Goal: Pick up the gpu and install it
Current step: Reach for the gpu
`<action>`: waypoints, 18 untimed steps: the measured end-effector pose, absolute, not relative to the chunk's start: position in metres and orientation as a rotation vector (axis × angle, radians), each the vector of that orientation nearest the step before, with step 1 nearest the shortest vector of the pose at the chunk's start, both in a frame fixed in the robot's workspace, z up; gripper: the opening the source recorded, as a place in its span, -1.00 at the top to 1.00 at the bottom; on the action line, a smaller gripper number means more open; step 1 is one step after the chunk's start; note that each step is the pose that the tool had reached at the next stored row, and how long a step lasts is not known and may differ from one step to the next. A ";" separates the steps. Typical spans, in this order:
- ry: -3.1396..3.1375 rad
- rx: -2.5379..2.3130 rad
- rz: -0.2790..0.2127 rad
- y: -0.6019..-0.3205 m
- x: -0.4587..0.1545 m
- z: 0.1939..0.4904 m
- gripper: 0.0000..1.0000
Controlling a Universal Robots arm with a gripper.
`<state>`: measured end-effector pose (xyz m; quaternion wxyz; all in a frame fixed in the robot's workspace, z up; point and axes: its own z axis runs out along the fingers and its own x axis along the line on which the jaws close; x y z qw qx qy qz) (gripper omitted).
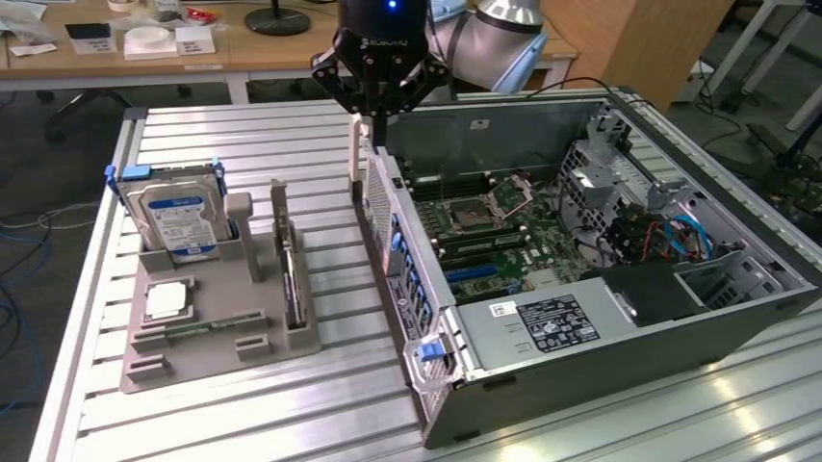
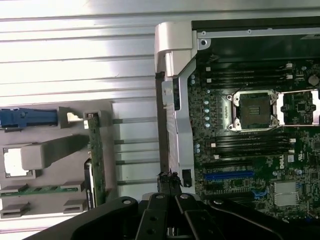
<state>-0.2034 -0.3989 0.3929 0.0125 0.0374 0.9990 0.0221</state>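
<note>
The gpu (image 1: 295, 284), not yet picked up, is seen in its holder (image 1: 206, 332) at seven o'clock from the clenched, empty pincer (image 1: 376, 110).

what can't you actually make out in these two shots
- gpu: edge-on in its gray holder in both views, so neither face can be seen.
- hard drive label: print too small to read, exterior view.
- motherboard lower slots: wrist view, partly behind the dark jaws.
</note>
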 end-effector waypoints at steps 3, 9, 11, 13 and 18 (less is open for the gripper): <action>3.114 0.117 0.069 -0.399 -0.207 0.393 0.79; 3.114 0.117 0.069 -0.399 -0.215 0.393 0.79; 3.114 0.117 0.069 -0.399 -0.217 0.393 0.79; 3.114 0.117 0.069 -0.399 -0.219 0.393 0.79; 3.114 0.117 0.069 -0.399 -0.226 0.393 0.79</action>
